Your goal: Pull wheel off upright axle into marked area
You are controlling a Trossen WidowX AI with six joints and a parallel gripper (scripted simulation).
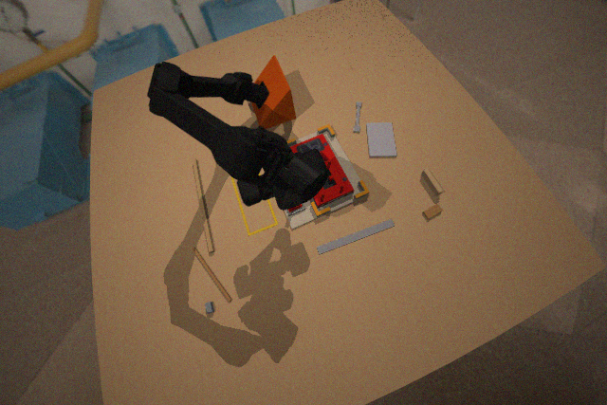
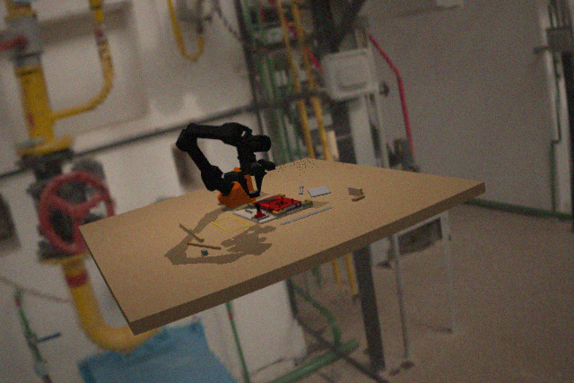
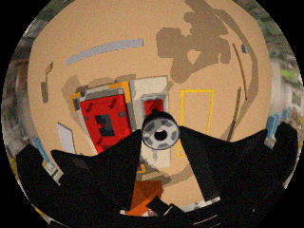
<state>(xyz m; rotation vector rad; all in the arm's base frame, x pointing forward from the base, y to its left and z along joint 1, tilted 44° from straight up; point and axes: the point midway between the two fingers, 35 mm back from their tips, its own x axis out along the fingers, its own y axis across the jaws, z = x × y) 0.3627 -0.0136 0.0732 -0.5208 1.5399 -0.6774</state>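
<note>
My gripper [image 3: 160, 131] [image 2: 256, 189] is shut on the wheel [image 3: 160, 132], a small grey disc with a dark hub that sits between the black fingers in the wrist view. It hangs above the white base board [image 1: 341, 144] [image 3: 152, 86], over the end with the axle's red foot [image 2: 257, 216] [image 3: 152, 106]. The wheel hides the axle in the wrist view. A red fixture [image 1: 338, 182] [image 3: 104, 121] covers the board's other part. The marked area is a yellow outline [image 1: 240, 207] [image 2: 217, 226] [image 3: 197, 91] on the table beside the board. In the top view the arm hides the gripper and the wheel.
An orange wedge [image 1: 274, 94] [image 2: 234, 193] stands behind the board by the arm's base. A grey plate [image 1: 380, 138], a grey bar [image 1: 355, 236], a small grey bone-shaped piece [image 1: 357, 117], two wooden blocks [image 1: 432, 182] [image 1: 432, 211] and two thin wooden sticks [image 1: 203, 204] [image 1: 211, 274] lie around.
</note>
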